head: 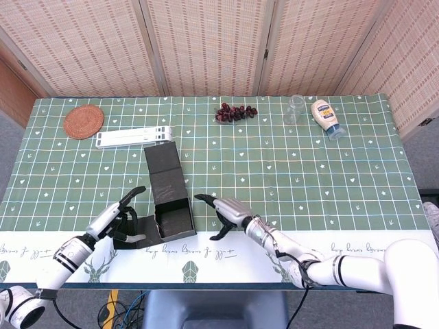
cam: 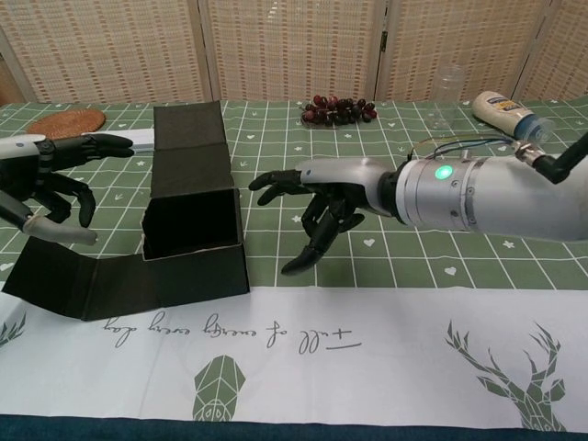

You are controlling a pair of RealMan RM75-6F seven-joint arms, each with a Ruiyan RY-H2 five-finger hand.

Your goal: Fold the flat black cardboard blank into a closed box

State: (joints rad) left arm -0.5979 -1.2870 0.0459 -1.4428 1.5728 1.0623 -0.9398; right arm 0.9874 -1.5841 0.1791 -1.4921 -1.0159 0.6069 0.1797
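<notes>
The black cardboard box (head: 171, 221) (cam: 193, 241) stands half formed near the table's front edge, its top open. Its long lid flap (head: 164, 171) (cam: 189, 147) stands open behind it, and a side panel (cam: 78, 285) spreads out flat to its left. My left hand (head: 118, 214) (cam: 46, 184) hovers open over that side panel, fingers spread, touching nothing. My right hand (head: 226, 211) (cam: 317, 197) is open to the right of the box, a short gap away, with fingers spread and pointing left.
Behind the box lies a white folded stand (head: 134, 137). A woven coaster (head: 84, 121) sits at the back left. Grapes (head: 235, 112), a clear glass (head: 295, 108) and a mayonnaise bottle (head: 326, 116) line the back. A white runner (cam: 367, 340) covers the front edge.
</notes>
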